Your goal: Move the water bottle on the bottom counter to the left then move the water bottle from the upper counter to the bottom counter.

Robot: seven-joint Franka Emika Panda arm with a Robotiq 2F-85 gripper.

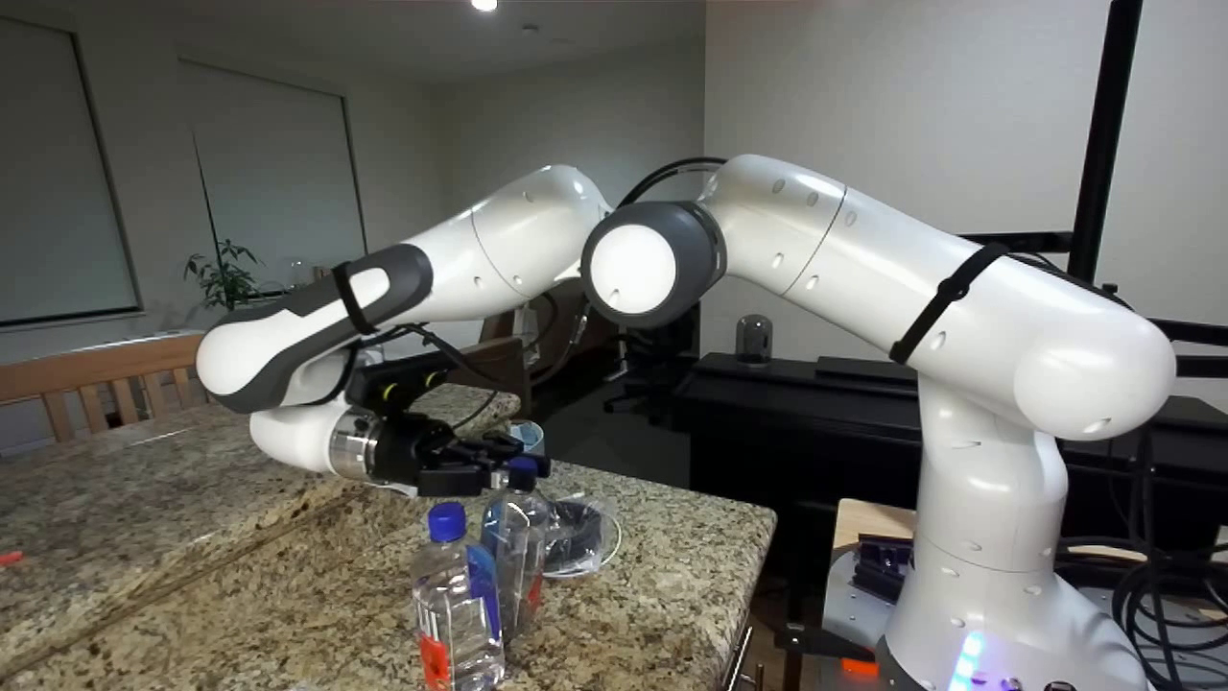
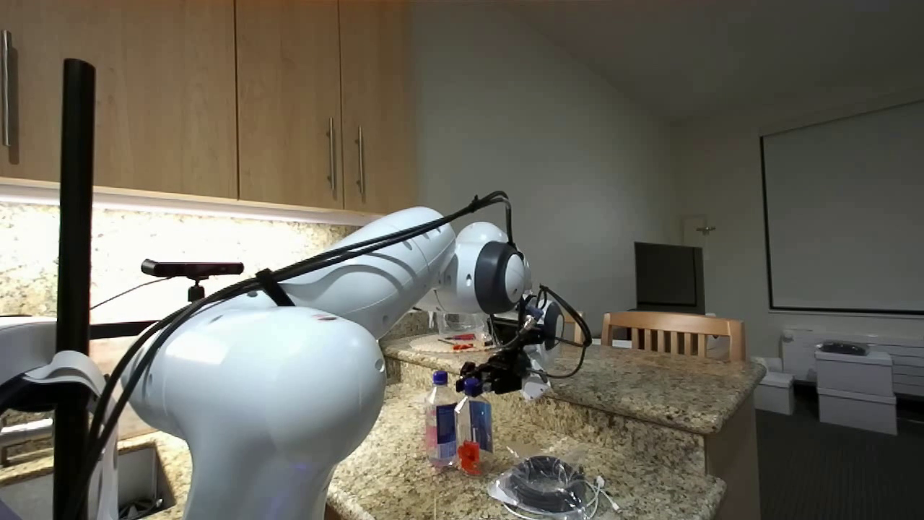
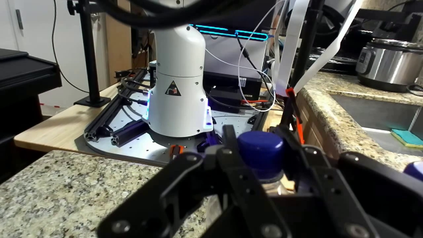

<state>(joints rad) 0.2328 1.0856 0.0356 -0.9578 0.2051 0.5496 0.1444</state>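
OK, my hand [image 3: 259,141] is narrow on the cap [image 3: 260,150] of the water bottle [image 2: 475,435], no gap either side that I can see, so I'd call it gripped. Bottle's body is directly below my fingers [image 3: 230,137], long axis vert., fingers approx. horiz. It's upright at the lower worktop [image 1: 662,595] in both exterior views, prob. standing; base contact I can't confirm. The 2nd bottle [image 2: 441,426] is just beside it, on the wrist view's RH side, so spreading wide could nudge it. Looks: clear plastic, blue cap, bluish label [image 2: 481,415], reddish patch [image 2: 468,456] low down. I take it for the upper ledge [image 2: 642,375] bottle, so near done; next calls for easing off, backing straight out.
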